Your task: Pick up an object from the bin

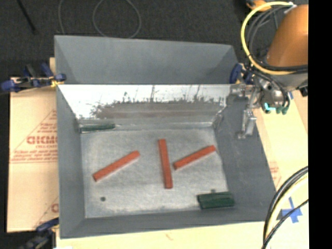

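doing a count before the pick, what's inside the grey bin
A left red stick, a middle red stick, a right red stick, a dark green block and a thin dark rod. None hides another.

The floor of the bin [155, 66] is mostly bare, with open stretches along its front left and across the back. Three red bars cross the middle. The left bar [116, 165] and the middle bar [165, 163] leave a wide gap between them. The right bar [194, 157] ends just beside the middle one, so only a narrow wedge remains there. A dark green block [215, 201] crowds the front right corner, and a thin green stick [97, 128] lies along the back left edge. The claw [248, 123] hangs over the right sloping wall.
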### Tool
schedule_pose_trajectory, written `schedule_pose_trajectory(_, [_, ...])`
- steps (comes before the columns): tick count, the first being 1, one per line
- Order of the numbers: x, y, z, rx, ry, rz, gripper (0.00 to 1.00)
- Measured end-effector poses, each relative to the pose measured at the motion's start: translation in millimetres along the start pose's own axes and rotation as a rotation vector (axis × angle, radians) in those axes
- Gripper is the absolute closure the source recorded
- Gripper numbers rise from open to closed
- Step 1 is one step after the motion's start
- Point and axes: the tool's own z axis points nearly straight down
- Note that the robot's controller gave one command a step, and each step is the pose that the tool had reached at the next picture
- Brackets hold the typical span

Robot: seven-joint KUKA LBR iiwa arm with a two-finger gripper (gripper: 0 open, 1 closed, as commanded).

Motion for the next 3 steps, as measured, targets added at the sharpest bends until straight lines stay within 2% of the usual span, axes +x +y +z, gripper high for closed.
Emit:
schedule_pose_trajectory(1, [11.2, 44, 169, 0.0, -0.003, -0.229, 0.0])
schedule_pose_trajectory(2, [9.2, 43, 164, 0.003, -0.01, -0.23, 1.0])
schedule_pose_trajectory(3, [-25.2, 14, 37, 0.005, -0.018, -0.205, 1.0])
